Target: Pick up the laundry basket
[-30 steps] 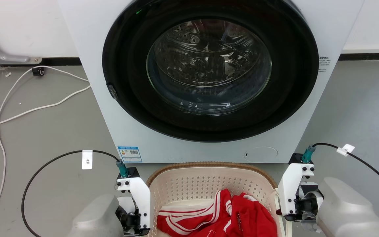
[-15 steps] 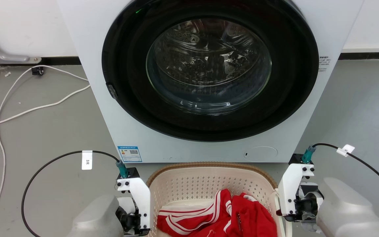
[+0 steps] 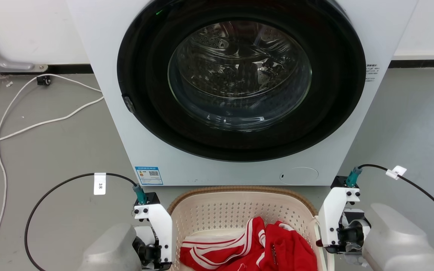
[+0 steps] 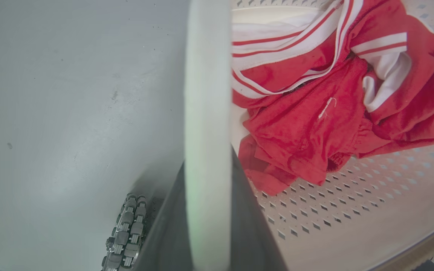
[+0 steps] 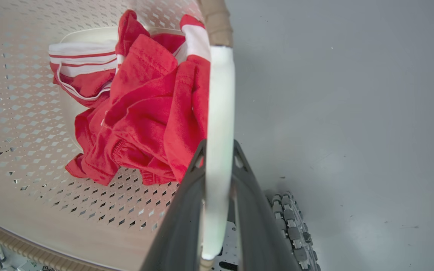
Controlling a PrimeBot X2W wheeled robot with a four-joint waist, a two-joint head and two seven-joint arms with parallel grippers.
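The laundry basket [image 3: 239, 205], cream and perforated with a brown woven rim, sits at the bottom centre of the head view in front of the washing machine. My two wrists flank it, the left one [image 3: 156, 229] and the right one [image 3: 333, 222]. In the left wrist view my left gripper [image 4: 207, 165] is shut on the basket's white left handle [image 4: 206, 94], one dark finger on each side. My right gripper [image 5: 219, 146] is likewise shut on the white right handle [image 5: 220, 98]. The perforated wall [image 5: 21, 75] curves away to the left.
Red and white clothes [image 3: 254, 244] lie in the basket. The white washing machine [image 3: 239, 90], its round door shut, stands just behind it. White cables [image 3: 32, 124] trail over the grey floor at the left. A wheel tread [image 5: 292, 229] shows below.
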